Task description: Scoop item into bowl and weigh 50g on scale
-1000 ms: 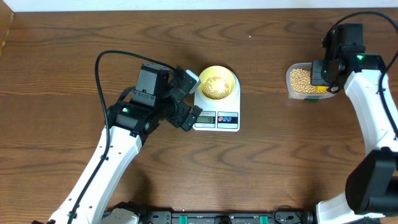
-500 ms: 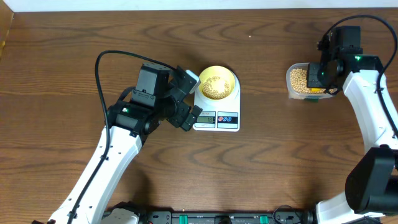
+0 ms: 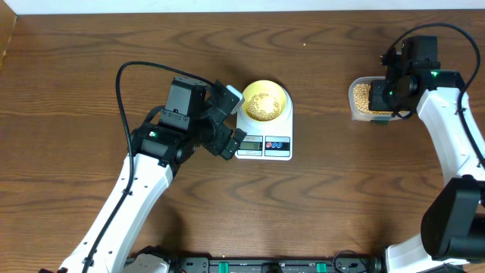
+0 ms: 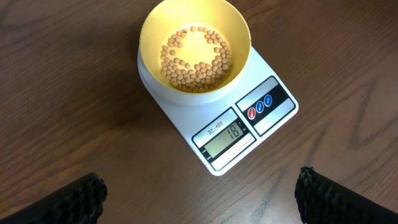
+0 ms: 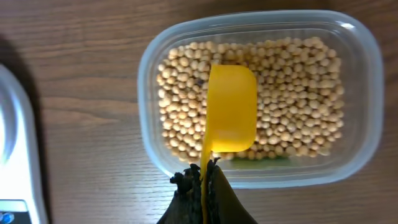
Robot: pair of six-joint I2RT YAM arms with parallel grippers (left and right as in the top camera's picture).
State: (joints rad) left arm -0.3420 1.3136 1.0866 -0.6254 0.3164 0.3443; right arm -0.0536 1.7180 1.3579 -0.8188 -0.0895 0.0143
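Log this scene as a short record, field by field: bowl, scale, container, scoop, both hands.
bowl: sits on the scale, a shallow layer of beans inside
display: reads 18
container: on the table, apart from the scale, full of beans
scoop: cup over the container's beans, looks empty
right hand: shut on the scoop's handle
left hand: open, holding nothing, near the scale
status: reading is under the target, so more beans are likely needed
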